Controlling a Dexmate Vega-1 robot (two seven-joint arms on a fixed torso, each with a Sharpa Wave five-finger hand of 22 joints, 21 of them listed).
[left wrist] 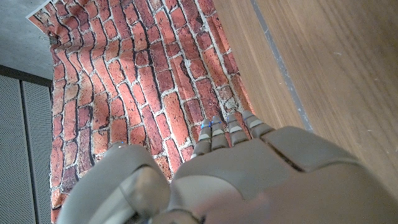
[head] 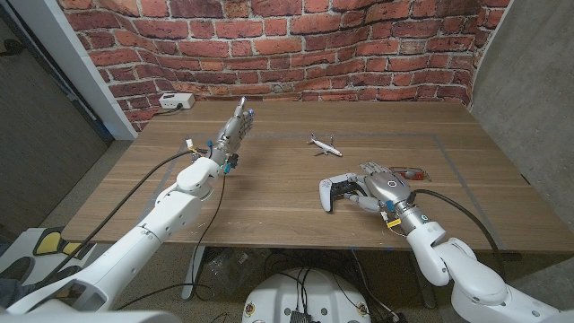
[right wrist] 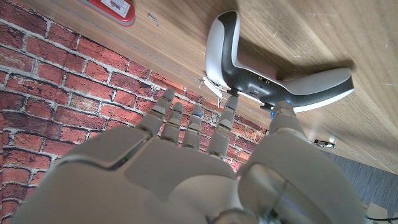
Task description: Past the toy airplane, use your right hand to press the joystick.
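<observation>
Since the task needs a press, not a grasp, the right hand (head: 384,190) hovers w/ fingers spread, holding nothing, touching the controller (head: 337,192), which lies nearer than the toy airplane (head: 323,144). Left hand (head: 235,128) idles, empty.

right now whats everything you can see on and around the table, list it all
game controller: one, white and black, on the table near the front, right beside the right hand
toy airplane: one, white, mid-table, farther back than the controller
red flat object: one, on the table just behind the right hand; too hidden to identify
white box: one, at the table's back left corner by the wall
table: one, wooden
brick wall: red, behind the table
left hand: grey, raised over the table's back left part, holding nothing
right hand: grey, fingers spread, fingertips at the controller
</observation>
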